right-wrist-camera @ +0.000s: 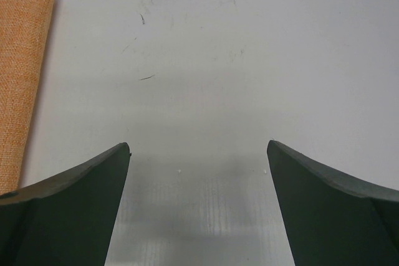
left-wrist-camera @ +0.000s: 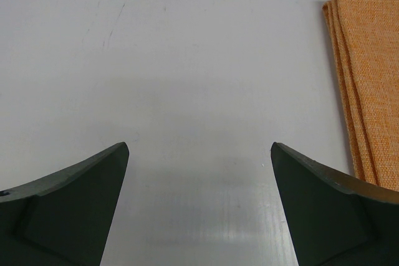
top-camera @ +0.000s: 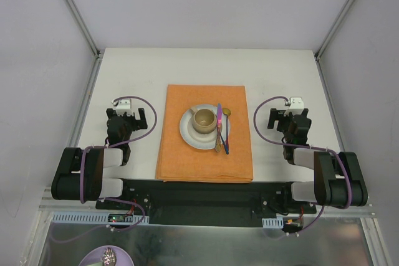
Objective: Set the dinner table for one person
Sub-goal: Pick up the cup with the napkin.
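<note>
On the flat white rectangular worktop (top-camera: 124, 70) with metal-rail edges lies a woven orange cloth placemat (top-camera: 187, 163); centred on it, a round grey plate (top-camera: 186, 133) carries a beige ceramic cup (top-camera: 204, 120); left claw (left-wrist-camera: 199, 146) and right claw (right-wrist-camera: 198, 144) flank the cloth, both spread wide.

no readable text, labels or numbers anywhere

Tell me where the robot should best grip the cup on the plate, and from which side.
Probably the cup by its left rim, from above, one finger inside and one outside. It stands upright with an open mouth, and the cutlery lies close on its right, so the left is freer.
</note>
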